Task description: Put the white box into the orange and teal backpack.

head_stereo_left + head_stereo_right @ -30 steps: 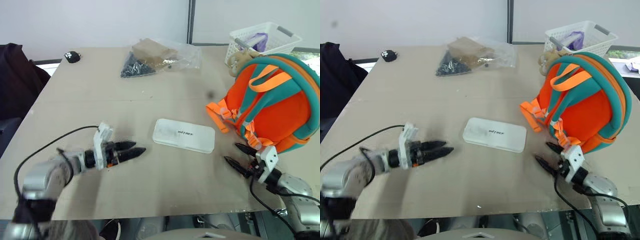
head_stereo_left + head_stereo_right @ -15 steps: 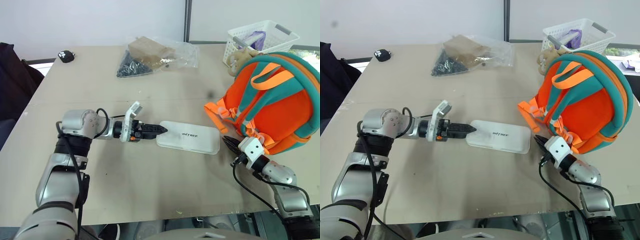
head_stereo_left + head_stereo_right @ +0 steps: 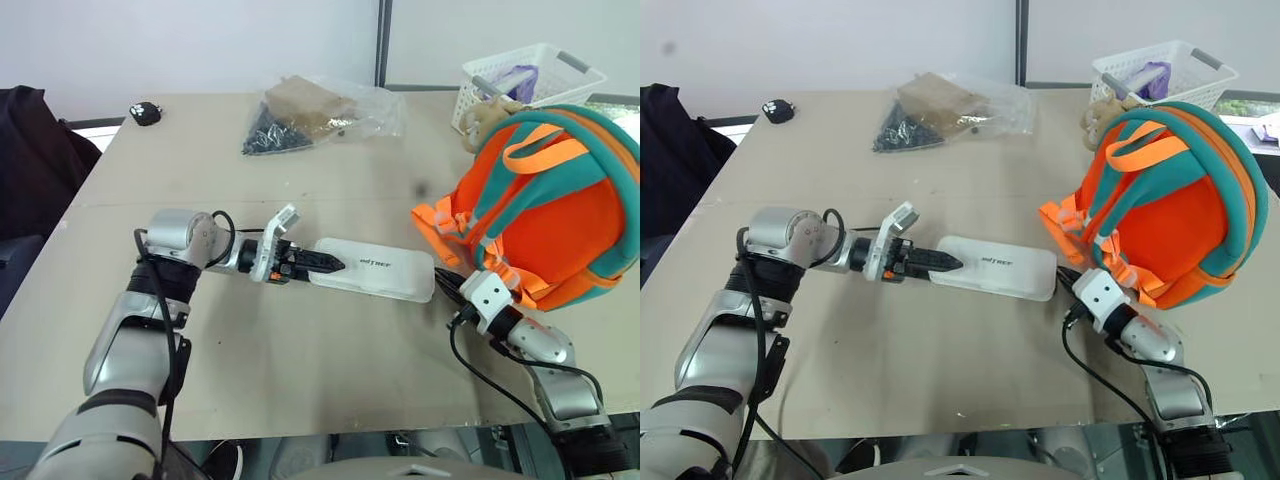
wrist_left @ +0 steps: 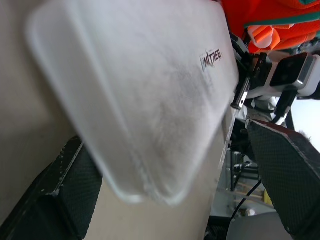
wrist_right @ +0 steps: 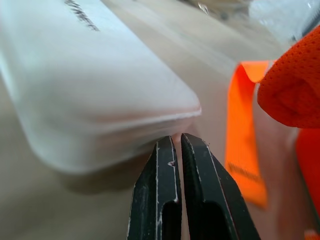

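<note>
The white box lies flat on the table, between the 2 arms and just beside the orange and teal backpack. The step in hand is getting hold of the box. The left gripper straddles its near end with jaws wide; the right gripper, fingers pressed together, noses at the far edge (touching it, as far as the blur allows). Next, the left jaws need to pinch the box before any lift toward the backpack.
</note>
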Controlling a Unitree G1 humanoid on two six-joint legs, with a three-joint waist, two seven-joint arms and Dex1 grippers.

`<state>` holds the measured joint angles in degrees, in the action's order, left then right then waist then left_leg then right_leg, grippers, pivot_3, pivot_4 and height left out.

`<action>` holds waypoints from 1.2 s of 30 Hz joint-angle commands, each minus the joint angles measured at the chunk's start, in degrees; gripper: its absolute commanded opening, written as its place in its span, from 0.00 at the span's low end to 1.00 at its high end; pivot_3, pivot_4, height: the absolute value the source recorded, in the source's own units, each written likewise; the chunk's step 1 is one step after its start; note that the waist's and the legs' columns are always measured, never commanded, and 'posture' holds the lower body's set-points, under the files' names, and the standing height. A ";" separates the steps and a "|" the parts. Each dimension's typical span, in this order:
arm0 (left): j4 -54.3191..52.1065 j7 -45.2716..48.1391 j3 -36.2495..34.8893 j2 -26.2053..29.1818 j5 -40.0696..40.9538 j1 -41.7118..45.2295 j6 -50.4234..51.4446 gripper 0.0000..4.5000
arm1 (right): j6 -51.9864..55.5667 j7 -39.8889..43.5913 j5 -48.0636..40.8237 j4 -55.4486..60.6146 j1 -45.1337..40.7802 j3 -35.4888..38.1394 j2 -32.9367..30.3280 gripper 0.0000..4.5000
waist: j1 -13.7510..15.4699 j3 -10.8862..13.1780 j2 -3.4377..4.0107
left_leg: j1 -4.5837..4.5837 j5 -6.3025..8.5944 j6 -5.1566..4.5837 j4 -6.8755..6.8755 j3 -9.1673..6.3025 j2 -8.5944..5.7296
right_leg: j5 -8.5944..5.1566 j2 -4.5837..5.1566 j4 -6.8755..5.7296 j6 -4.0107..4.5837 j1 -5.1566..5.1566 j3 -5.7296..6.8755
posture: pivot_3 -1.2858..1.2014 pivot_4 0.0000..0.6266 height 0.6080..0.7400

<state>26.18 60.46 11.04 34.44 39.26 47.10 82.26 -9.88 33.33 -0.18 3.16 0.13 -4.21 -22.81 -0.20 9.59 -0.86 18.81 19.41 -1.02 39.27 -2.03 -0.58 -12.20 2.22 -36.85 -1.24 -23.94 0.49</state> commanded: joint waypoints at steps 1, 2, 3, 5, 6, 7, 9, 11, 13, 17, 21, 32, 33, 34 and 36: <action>1.17 -3.20 1.00 -3.50 -2.01 -2.71 0.70 1.00 | -1.33 0.51 -0.56 0.70 -0.87 -0.39 -0.37 0.01 | 0.40 -0.03 0.03 | 0.00 0.00 0.00 0.01 -0.03 -0.03 | -0.01 0.02 0.00 -0.02 0.01 0.01 | 0.52 0.24 0.89; 1.45 -3.65 0.35 -3.93 -2.24 -2.87 0.45 0.94 | -1.42 0.61 -0.66 0.57 -0.89 -0.41 -0.49 0.00 | 0.61 -0.04 0.03 | 0.00 0.00 -0.01 0.01 -0.04 -0.06 | -0.02 0.04 0.00 -0.03 0.02 0.02 | 0.52 0.24 0.89; 1.60 -3.88 -0.03 -4.21 -2.45 -2.99 0.29 0.88 | -1.50 0.68 -0.73 0.44 -0.94 -0.43 -0.57 0.00 | 0.72 -0.04 0.03 | 0.01 0.00 -0.01 0.01 -0.05 -0.08 | -0.02 0.05 0.01 -0.03 0.02 0.01 | 0.52 0.24 0.89; 2.02 -5.00 -1.43 -5.03 -2.76 -3.17 0.54 0.76 | -1.78 0.92 -0.88 0.23 -0.87 -0.50 -0.71 0.00 | 0.78 -0.04 0.03 | 0.01 0.00 -0.01 0.01 -0.05 -0.10 | -0.02 0.06 0.01 -0.04 0.01 0.00 | 0.52 0.24 0.89; 2.01 -5.21 -1.79 -5.27 -2.82 -3.25 0.62 0.66 | -1.97 1.02 -0.92 0.12 -0.81 -0.56 -0.75 0.00 | 0.84 -0.04 0.03 | 0.01 0.01 -0.01 0.01 -0.05 -0.10 | -0.02 0.06 0.01 -0.04 0.01 0.00 | 0.52 0.24 0.89; 1.89 -5.49 -2.14 -5.51 -2.90 -3.41 0.65 0.60 | -2.16 1.04 -0.91 0.03 -0.67 -0.61 -0.76 0.00 | 0.83 -0.04 0.03 | 0.02 0.00 -0.01 0.01 -0.09 -0.10 | -0.02 0.06 0.01 -0.04 0.01 0.02 | 0.52 0.24 0.89; 1.80 -6.13 -3.03 -5.99 -3.00 -3.74 0.83 0.43 | -2.47 1.04 -0.88 -0.04 -0.43 -0.66 -0.72 0.00 | 1.00 -0.07 -0.06 | 0.05 0.00 -0.01 0.01 -0.13 -0.10 | -0.02 0.06 0.02 -0.04 0.00 0.06 | 0.52 0.24 0.89; 1.80 -6.66 -3.91 -6.49 -3.03 -4.12 0.84 0.33 | -2.82 1.00 -1.02 -0.02 -0.19 -0.57 -0.69 0.00 | 1.04 -0.14 -0.17 | 0.08 0.00 -0.01 0.04 -0.24 -0.10 | -0.02 0.10 0.05 -0.04 0.04 0.16 | 0.52 0.24 0.89; 1.76 -7.29 -5.33 -7.18 -2.80 -4.52 0.85 0.30 | -3.89 0.88 -1.58 0.38 0.46 -0.20 -0.50 0.00 | 1.01 -0.14 -0.17 | 0.07 0.00 -0.01 0.05 -0.25 -0.14 | -0.02 0.15 0.05 -0.04 0.07 0.16 | 0.52 0.24 0.89; -0.11 -8.02 -9.52 -7.94 -1.87 -5.97 -0.23 0.29 | -9.16 1.38 -4.18 3.19 4.16 1.17 -0.39 0.00 | 1.01 -0.14 -0.17 | 0.07 0.00 0.00 0.04 -0.30 -0.16 | -0.03 0.27 0.06 -0.05 0.09 0.20 | 0.52 0.24 0.89; -5.35 -7.27 -20.19 -8.16 3.98 -8.22 -0.11 0.28 | -8.18 1.13 -15.30 14.22 12.69 3.71 1.80 0.13 | 0.86 -0.05 -0.09 | 0.16 0.00 0.01 0.04 -0.42 -0.15 | -0.06 0.46 0.05 -0.10 0.03 0.29 | 0.52 0.24 0.89; -9.15 -8.52 -29.35 -3.39 5.82 -11.85 -6.64 0.28 | -0.33 -17.26 -23.17 29.11 13.21 11.11 13.54 0.93 | -0.38 0.02 -0.02 | 0.25 -0.08 0.21 -0.04 -0.69 -0.13 | -0.07 0.46 -0.02 -0.11 -0.14 0.40 | 0.52 0.24 0.89; -9.27 -8.95 -29.55 -3.62 5.84 -11.97 -6.97 0.28 | 0.03 -17.64 -22.47 29.18 12.04 10.71 13.63 0.93 | -0.38 0.02 -0.02 | 0.26 -0.08 0.20 -0.04 -0.68 -0.17 | -0.06 0.48 -0.02 -0.11 -0.14 0.39 | 0.52 0.24 0.89; -9.57 -9.44 -29.62 -3.97 5.83 -12.20 -7.31 0.28 | 1.02 -19.31 -22.54 29.15 10.74 10.65 14.58 0.93 | -0.38 0.02 -0.02 | 0.26 -0.08 0.20 -0.04 -0.68 -0.17 | -0.06 0.48 -0.02 -0.11 -0.14 0.39 | 0.52 0.24 0.89; -10.77 -10.17 -29.50 -4.67 6.07 -12.83 -7.57 0.28 | 2.66 -23.12 -23.17 28.99 8.77 11.64 16.60 0.93 | -0.23 -0.01 -0.06 | 0.27 -0.08 0.20 -0.04 -0.71 -0.18 | -0.07 0.47 -0.02 -0.11 -0.16 0.41 | 0.52 0.24 0.89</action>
<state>18.44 50.72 -17.60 29.99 43.99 34.22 75.78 -8.07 13.17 -22.84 30.27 9.96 6.13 -7.36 -0.43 9.58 -0.91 19.52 19.32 -0.80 39.23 -2.90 -0.75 -12.25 2.69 -36.89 -1.33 -24.46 1.07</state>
